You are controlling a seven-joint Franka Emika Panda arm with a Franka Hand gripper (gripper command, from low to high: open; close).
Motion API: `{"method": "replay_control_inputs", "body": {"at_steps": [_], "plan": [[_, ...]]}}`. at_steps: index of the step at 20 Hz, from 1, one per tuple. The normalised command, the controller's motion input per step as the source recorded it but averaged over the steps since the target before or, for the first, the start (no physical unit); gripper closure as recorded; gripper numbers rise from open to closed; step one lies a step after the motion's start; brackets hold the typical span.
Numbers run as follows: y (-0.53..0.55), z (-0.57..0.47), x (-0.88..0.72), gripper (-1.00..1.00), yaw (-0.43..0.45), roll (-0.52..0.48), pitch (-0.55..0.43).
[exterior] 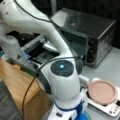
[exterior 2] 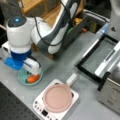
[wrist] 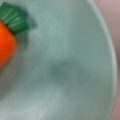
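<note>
Grey counter (exterior 2: 75,60) carrying toaster oven (exterior: 92,37), door open. White induction hob (exterior 2: 56,105) with pink pan (exterior 2: 57,98) near front view's bottom. Claw (exterior 2: 31,72) low over teal bowl (exterior 2: 22,79); grip state cannot tell. Toy carrot (wrist: 6,45) inside bowl, green top (wrist: 15,18) toward rim.

One toy carrot (exterior 2: 33,79) lies in one pale green bowl (exterior 2: 22,79), lower left in a front view. One pink pan (exterior 2: 57,98) sits on one white cooktop (exterior 2: 72,103), lower centre. One toaster oven (exterior: 88,35) stands upper right in a front view, with one robot arm (exterior: 62,75).
</note>
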Motion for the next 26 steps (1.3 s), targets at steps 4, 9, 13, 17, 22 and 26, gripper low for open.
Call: {"method": "replay_control_inputs", "body": {"at_steps": [4, 9, 13, 17, 22, 26], "plan": [[-0.14, 0.08, 0.19, -1.0, -0.039, 0.067, 0.01], [-0.19, 0.17, 0.21, -1.0, -0.042, 0.059, 0.032], [-0.19, 0.39, 0.21, -1.0, -0.053, 0.072, 0.081], [-0.12, 0.49, 0.18, -1.0, -0.072, 0.097, 0.143], [0.01, 0.42, 0.21, -1.0, -0.128, 0.123, 0.194], [0.11, 0.41, 0.21, -1.0, -0.14, 0.168, 0.212]]}}
